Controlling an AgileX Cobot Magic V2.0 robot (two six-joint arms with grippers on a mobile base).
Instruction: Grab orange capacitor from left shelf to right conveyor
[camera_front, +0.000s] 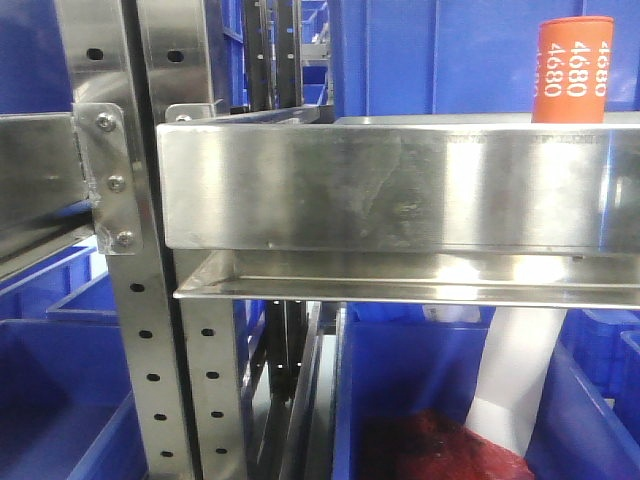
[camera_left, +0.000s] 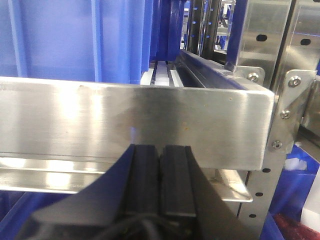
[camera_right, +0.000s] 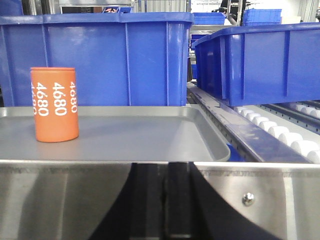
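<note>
The orange capacitor (camera_right: 54, 104), a small orange cylinder printed "4680", stands upright on a grey tray (camera_right: 150, 137) on the left shelf; its top shows at the upper right behind the shelf's shiny front rail (camera_front: 400, 185). My right gripper (camera_right: 165, 165) is shut and empty, low in front of that rail, right of and below the capacitor. Just as empty and shut, my left gripper (camera_left: 160, 147) sits close below the shelf rail (camera_left: 135, 120). The right conveyor is in view.
Blue bins (camera_right: 100, 60) stand behind the tray, and another bin (camera_right: 260, 60) rests on white rollers (camera_right: 280, 132) to the right. A perforated upright (camera_front: 135, 300) stands left of the rail. A lower blue bin holds a red mesh bundle (camera_front: 440, 450) and a white sheet (camera_front: 515, 375).
</note>
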